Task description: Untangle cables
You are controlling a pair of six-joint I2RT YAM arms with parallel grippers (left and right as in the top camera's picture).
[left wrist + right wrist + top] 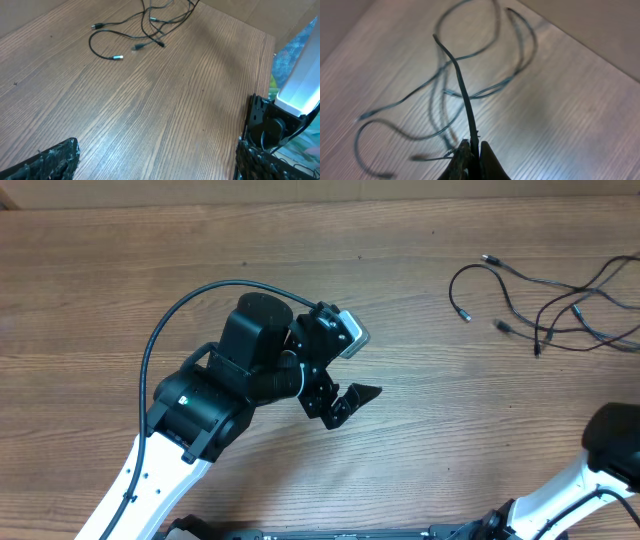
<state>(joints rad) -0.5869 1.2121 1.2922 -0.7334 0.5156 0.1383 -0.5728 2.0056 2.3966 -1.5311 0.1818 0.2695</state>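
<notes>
The cables [545, 305] lie spread loose at the table's far right, several thin black cords with small plugs, some running off the right edge. In the left wrist view the cables [145, 30] sit far ahead near the top. My left gripper [352, 375] hovers mid-table, well left of them, open wide with nothing between its fingers [55, 160]. My right gripper [472, 146] is shut on one black cable strand [462, 90] that rises from its jaws. The other cables [440, 107] lie blurred on the wood beyond it. The right gripper itself is outside the overhead view.
The wooden table [150, 270] is bare around the left arm. The right arm's white link and black joint [612, 442] stand at the front right corner. In the left wrist view the table's right edge [272, 55] shows, with the right arm [300, 85] beside it.
</notes>
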